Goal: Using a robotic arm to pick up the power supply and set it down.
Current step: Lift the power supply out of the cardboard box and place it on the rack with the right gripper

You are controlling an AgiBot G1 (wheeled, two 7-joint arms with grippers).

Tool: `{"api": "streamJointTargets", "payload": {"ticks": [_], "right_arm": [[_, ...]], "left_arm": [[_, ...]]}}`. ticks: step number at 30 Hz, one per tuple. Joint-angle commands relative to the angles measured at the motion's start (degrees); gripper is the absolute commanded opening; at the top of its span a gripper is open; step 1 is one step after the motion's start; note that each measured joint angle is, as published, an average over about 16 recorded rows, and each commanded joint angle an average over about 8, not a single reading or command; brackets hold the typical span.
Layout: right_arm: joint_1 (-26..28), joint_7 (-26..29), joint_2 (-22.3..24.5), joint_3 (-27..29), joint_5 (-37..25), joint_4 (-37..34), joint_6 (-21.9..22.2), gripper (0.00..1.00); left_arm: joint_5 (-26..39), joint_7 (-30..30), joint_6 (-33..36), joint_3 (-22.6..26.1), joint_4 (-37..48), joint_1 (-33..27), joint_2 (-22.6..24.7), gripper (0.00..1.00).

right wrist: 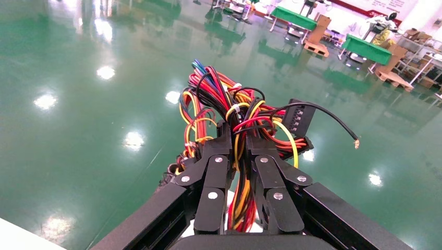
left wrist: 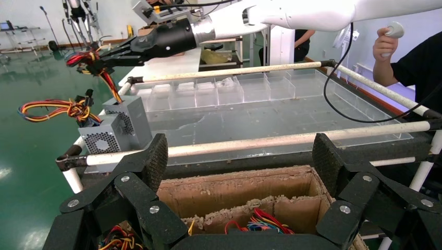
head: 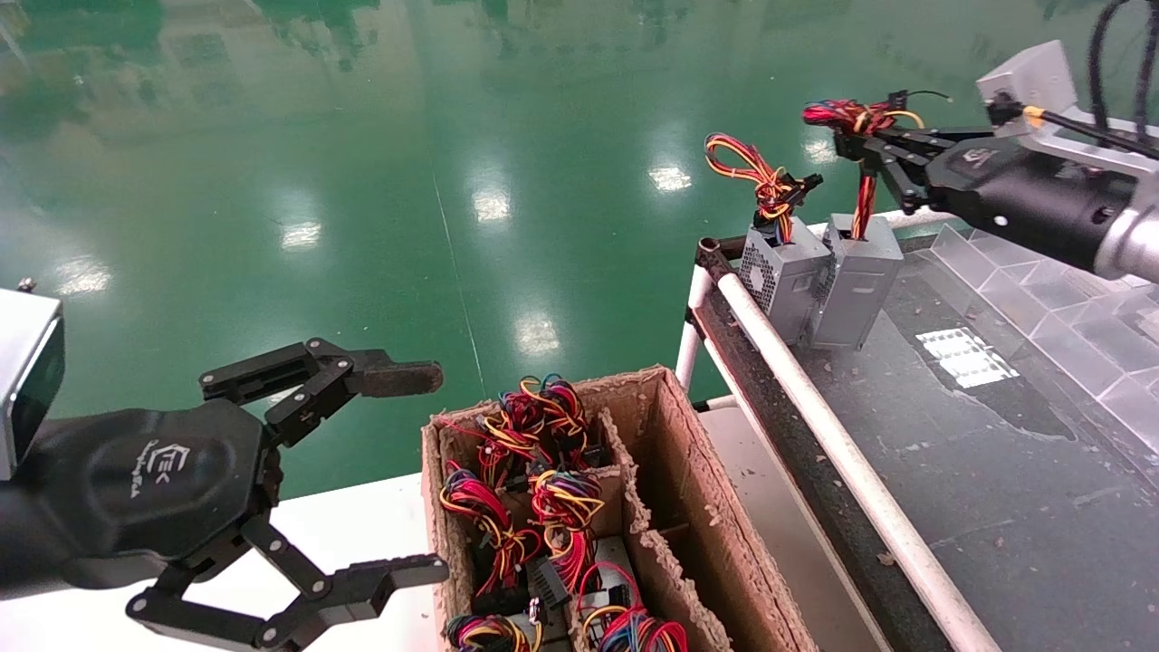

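Note:
The power supply [head: 858,288] is a small plain grey box standing at the far end of the dark table [head: 996,471], beside a like box with a vent face [head: 780,282]. Its mostly red wire bundle [head: 847,116] rises to my right gripper [head: 860,147], which is shut on the wires above the box. In the right wrist view the wires [right wrist: 229,99] run between the shut fingers of the right gripper [right wrist: 238,136]. The left wrist view shows the same box [left wrist: 133,115] under the right gripper [left wrist: 101,58]. My left gripper [head: 421,475] hangs open and empty over the cardboard box.
A worn cardboard box [head: 693,471] with dividers holds several more wired units. A white pipe rail [head: 815,407] edges the table. Clear plastic dividers [head: 1041,299] line its right side. A person [left wrist: 412,67] stands beyond the table.

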Motion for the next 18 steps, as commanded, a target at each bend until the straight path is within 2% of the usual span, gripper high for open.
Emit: {"api": "streamJointTargets", "payload": {"ticks": [1, 18], "right_arm": [[0.6, -0.4, -0.8, -0.2, -0.3, -0.9, 0.2, 0.0], [2.6, -7.0, -7.6, 0.1, -0.1, -6.9, 6.3, 0.0]], "left_arm": [[0.0, 0.0, 0.0, 0.0, 0.0, 0.0, 0.0, 1.0], [0.0, 0.0, 0.0, 0.0, 0.0, 0.0, 0.0, 1.0]]}}
